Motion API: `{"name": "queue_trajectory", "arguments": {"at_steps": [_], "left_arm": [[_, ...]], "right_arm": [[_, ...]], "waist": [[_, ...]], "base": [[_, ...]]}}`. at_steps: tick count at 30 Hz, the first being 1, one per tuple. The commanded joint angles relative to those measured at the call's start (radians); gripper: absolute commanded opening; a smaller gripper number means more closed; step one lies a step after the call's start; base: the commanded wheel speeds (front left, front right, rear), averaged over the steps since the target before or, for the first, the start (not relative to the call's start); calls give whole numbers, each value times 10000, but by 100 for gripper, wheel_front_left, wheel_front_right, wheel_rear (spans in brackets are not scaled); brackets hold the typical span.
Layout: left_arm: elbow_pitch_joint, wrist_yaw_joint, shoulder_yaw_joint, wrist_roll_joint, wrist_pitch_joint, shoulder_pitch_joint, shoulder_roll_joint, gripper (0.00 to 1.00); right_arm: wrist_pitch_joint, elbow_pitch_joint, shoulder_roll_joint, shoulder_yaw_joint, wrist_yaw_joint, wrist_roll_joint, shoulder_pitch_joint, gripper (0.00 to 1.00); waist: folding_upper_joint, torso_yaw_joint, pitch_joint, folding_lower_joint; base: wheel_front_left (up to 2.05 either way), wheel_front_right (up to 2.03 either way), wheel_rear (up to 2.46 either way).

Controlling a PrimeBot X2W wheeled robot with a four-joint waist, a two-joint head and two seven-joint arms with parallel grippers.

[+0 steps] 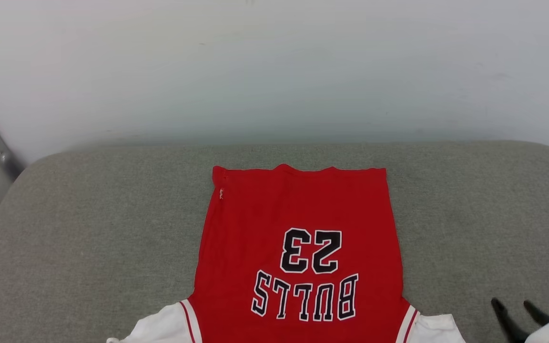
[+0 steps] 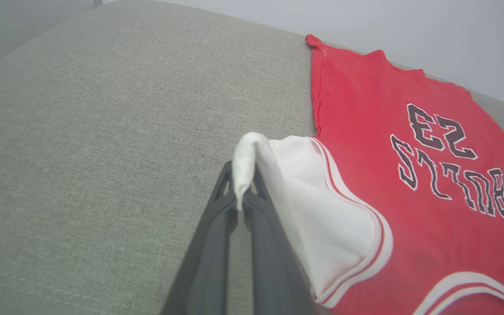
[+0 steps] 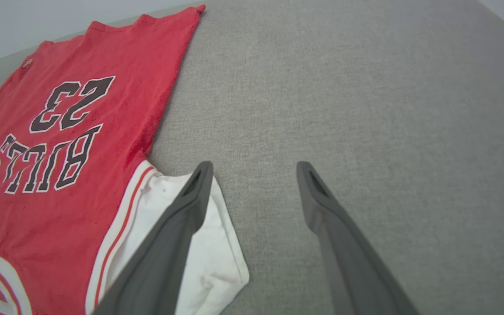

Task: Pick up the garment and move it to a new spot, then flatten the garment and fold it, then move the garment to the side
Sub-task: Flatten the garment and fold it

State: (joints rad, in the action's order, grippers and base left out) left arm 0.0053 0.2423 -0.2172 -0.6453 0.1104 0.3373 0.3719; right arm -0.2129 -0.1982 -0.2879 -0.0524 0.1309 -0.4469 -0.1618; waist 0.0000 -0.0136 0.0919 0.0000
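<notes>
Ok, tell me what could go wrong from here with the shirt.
1. The left claw pinches just the tip of the left sleeve; a pull could slip it free.
2. The right claw stands open, holding nothing. A one-sided pull might drag the flat shirt askew on the cushion.
3. The right claw is off to the right of the right sleeve; closing there may miss it.

The red shirt (image 1: pixel 298 214) carries "BULLS" in black letters edged in white, with the number "23" just beyond it, farther away. Both read upside down from the near side.
</notes>
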Motion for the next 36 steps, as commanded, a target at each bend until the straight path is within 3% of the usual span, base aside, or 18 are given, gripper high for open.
{"name": "queue_trajectory", "arguments": {"at_steps": [1,8,16,23,29,36], "left_arm": [[-140,61,1,103,95,-147,10,0],[-945,187,-282,460,171,-494,-63,0],[-1654,-297,-1134,1094,-247,-1884,50,0],[-1850,-554,-1595,1428,-7,-3002,-330,0],[-1833,-824,-1934,1507,467,-3710,-841,0],[-1526,-1030,-2248,1604,852,-4309,-1257,0]], "right_arm": [[-162,172,-65,-184,-4,7,513,100],[-1317,-786,-348,-765,-4,70,3062,100],[-3316,-3175,-862,-906,-4,-107,6457,100],[-4801,-4445,-1132,-493,-4,-19,9085,100],[-5682,-4869,-1447,-176,-4,210,10440,100],[-6420,-5363,-1367,-287,-4,388,11146,100]], "waist": [[0,-41,-106,0],[0,-572,-649,0],[0,-1782,-1950,0],[0,-2408,-3240,0],[0,-2892,-4435,0],[0,-3142,-5325,0]], "base": [[0,0,0],[0,0,0],[0,0,0],[0,0,0],[0,0,0],[0,0,0]]}}
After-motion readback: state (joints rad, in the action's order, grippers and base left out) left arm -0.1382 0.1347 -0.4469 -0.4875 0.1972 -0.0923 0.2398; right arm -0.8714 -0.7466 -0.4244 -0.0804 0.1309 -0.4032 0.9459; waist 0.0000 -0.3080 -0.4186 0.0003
